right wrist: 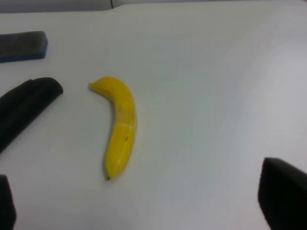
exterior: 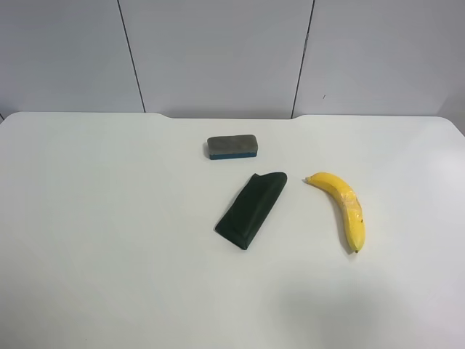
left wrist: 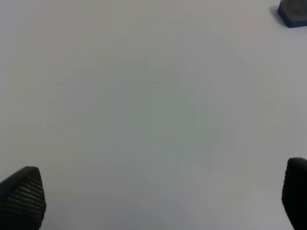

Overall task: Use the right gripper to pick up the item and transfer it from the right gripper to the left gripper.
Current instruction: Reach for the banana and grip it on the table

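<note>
Pick-up stage, grasp not yet made. The banana point(exterior: 346, 206) lies free on the table point(exterior: 109, 218), beside the wedge point(exterior: 251, 207). My right gripper point(right wrist: 144, 201) hangs clear of it, jaws spread and empty; the left gripper point(left wrist: 158, 196) is likewise spread. Next I must descend and straddle the banana's middle.

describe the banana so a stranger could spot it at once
On the white table, three things lie near the middle. The banana lies apart, at the exterior high view's right of the dark wedge. It alone is yellow and curved.
</note>
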Controlling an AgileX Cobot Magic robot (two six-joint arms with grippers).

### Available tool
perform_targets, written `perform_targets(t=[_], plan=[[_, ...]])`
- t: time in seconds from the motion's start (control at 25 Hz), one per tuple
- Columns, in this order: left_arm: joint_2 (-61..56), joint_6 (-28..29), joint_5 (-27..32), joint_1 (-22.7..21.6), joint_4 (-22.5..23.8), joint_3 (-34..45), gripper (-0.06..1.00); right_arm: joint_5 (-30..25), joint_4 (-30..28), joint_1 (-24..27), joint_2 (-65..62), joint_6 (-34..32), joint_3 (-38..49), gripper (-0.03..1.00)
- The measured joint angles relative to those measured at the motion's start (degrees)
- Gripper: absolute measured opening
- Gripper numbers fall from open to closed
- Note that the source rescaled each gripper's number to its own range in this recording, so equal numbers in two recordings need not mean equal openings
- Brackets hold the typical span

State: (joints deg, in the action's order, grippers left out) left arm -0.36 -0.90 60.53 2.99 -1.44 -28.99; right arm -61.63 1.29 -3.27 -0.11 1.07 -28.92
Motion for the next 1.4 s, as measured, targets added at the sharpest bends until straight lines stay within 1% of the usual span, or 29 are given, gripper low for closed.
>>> perform_targets(t=[0.84,0.92,1.04,1.4], plan=[[0.00,0.00,0.00,0.00,0.00,0.00,1.00,0.00,0.24,0.00,0.57,-0.06,-0.12,1.00],[0.00,0.00,0.00,0.00,0.00,0.00,1.00,-0.12,0.58,0.00,3.45,-0.24,-1.42,1.00],[0.00,0.00,0.00,0.00,0.00,0.00,1.00,0.02,0.46,0.00,11.00,-0.24,-5.21,1.00],[0.00,0.00,0.00,0.00,0.00,0.00,1.00,0.27,-0.64,0.00,40.58,-0.24,-16.20,1.00]])
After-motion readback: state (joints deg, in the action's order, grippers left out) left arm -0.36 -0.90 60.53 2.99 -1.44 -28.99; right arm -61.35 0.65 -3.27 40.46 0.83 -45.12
